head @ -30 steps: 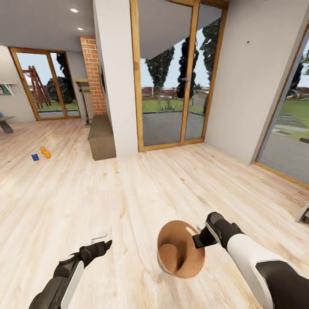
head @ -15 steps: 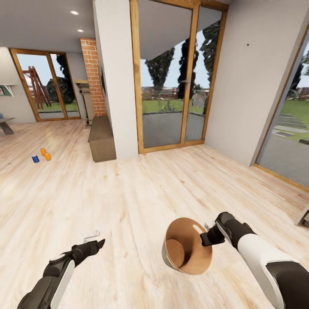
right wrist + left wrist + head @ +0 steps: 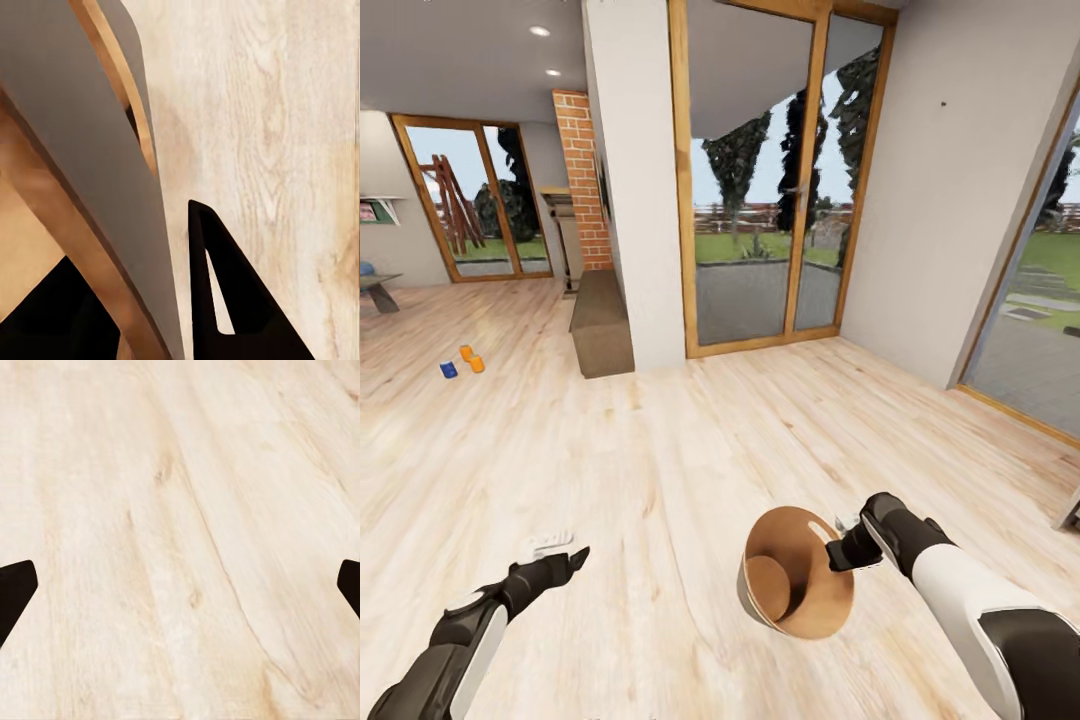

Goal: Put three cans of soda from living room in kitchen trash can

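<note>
Three soda cans stand on the wood floor far off to the left: a dark blue one (image 3: 449, 370) and two orange ones (image 3: 466, 352) (image 3: 477, 364). My right gripper (image 3: 844, 548) is shut on the rim of the trash can (image 3: 797, 585), which hangs tilted above the floor with its brown inside facing me. In the right wrist view its grey wall (image 3: 90, 187) sits against one dark finger (image 3: 225, 300). My left gripper (image 3: 560, 550) hovers low over bare floor; its fingertips stand wide apart in the left wrist view (image 3: 180, 585), holding nothing.
A white pillar (image 3: 635, 200) and a red brick column (image 3: 582, 180) rise ahead, with a low dark cabinet (image 3: 600, 322) at their foot. Glass doors (image 3: 760, 200) fill the wall ahead and the right side. A small table (image 3: 375, 290) stands far left.
The whole view has shifted a little, so the camera moved. My left arm swung out to the left. The trash can stayed in the same place in the right gripper.
</note>
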Controlling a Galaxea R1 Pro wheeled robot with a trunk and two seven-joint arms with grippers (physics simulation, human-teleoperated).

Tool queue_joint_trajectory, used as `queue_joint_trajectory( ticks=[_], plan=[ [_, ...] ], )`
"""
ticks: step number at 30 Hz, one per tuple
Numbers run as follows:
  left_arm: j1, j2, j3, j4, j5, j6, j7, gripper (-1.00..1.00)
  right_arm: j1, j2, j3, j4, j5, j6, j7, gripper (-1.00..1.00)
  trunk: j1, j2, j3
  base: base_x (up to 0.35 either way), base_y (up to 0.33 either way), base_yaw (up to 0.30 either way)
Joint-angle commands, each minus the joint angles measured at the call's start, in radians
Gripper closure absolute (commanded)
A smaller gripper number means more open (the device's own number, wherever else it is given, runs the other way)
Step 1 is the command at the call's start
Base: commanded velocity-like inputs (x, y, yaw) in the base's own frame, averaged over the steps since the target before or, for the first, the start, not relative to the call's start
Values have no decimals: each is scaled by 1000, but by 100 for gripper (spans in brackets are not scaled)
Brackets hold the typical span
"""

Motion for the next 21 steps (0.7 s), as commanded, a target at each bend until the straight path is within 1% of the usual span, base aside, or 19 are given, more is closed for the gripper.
queue_joint_trajectory(
  ticks=[1,7,21],
  plan=[
    [0,0,0,0,0,-3,0,-100,-1,1,-8,-5,-31,6,1,100,0,0,0,0,0,202],
    [0,0,0,2,0,-12,-1,-100,0,2,-7,-38,-31,6,-2,100,0,0,0,0,0,235],
    [0,-1,-1,3,1,-14,-1,-100,1,7,-6,-43,-33,7,-1,100,0,0,0,0,0,251]
  ],
)
